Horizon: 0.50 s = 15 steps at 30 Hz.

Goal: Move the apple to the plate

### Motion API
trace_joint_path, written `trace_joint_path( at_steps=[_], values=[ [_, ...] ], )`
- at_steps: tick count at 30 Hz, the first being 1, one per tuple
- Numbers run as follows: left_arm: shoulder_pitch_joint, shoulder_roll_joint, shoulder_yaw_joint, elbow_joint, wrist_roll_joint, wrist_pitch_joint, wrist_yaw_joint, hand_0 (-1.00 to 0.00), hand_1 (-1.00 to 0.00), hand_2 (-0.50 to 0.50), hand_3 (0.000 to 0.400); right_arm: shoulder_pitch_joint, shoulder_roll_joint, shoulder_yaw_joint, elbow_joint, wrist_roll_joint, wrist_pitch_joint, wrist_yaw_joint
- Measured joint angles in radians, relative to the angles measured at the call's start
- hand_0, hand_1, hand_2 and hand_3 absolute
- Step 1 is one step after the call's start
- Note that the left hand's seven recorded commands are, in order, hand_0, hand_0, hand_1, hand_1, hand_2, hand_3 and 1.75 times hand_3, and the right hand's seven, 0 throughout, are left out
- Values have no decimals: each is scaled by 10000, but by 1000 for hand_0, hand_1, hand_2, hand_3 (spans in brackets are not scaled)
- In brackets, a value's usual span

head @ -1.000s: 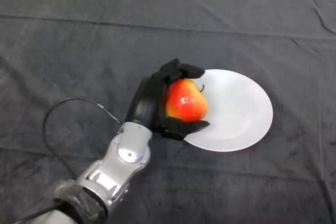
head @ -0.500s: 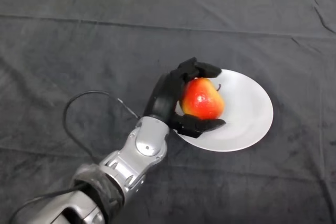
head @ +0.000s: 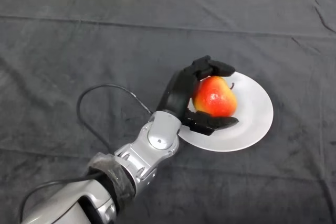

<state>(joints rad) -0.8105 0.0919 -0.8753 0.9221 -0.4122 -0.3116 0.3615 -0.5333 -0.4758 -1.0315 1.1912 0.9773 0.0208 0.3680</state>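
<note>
A red and yellow apple (head: 216, 97) is held in my left hand (head: 181, 90) over the left middle of a white plate (head: 252, 116). My fingers curl over the apple's top and my thumb wraps under its near side, so the hand is shut on it. I cannot tell whether the apple touches the plate. The plate lies flat on the dark cloth, right of centre.
The dark cloth (head: 79, 51) covers the whole table. My silver-grey forearm (head: 147, 148) reaches in from the lower left. The table's far edge runs along the top of the view.
My left hand has carried the apple to the right, from the plate's left rim to over the plate's left middle. The plate has not moved.
</note>
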Motion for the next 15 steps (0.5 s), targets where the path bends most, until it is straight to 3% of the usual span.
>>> trace_joint_path(
  at_steps=[1, 3, 4, 5, 15],
  values=[
    [-20, 7, -151, 78, -64, -25, -3, -608, -506, -51, 243, 0, 0, 0, 0, 0, 0, 1],
    [-21, -25, -250, 234, -175, -52, -8, -486, -275, -106, 195, 0, 0, 0, 0, 0, 0, 2],
    [-20, -25, -260, 280, -192, -52, -10, -78, 0, -39, 31, 0, 0, 0, 0, 0, 0, 2],
    [-21, -18, -273, 285, -206, -54, -15, 0, 0, 0, 0, 0, 0, -1, 0, 0, 0, 3],
    [-120, -36, -565, 444, -613, -159, -20, 0, 0, 0, 0, 0, 0, -3, 0, 0, 0, 7]
  ],
)
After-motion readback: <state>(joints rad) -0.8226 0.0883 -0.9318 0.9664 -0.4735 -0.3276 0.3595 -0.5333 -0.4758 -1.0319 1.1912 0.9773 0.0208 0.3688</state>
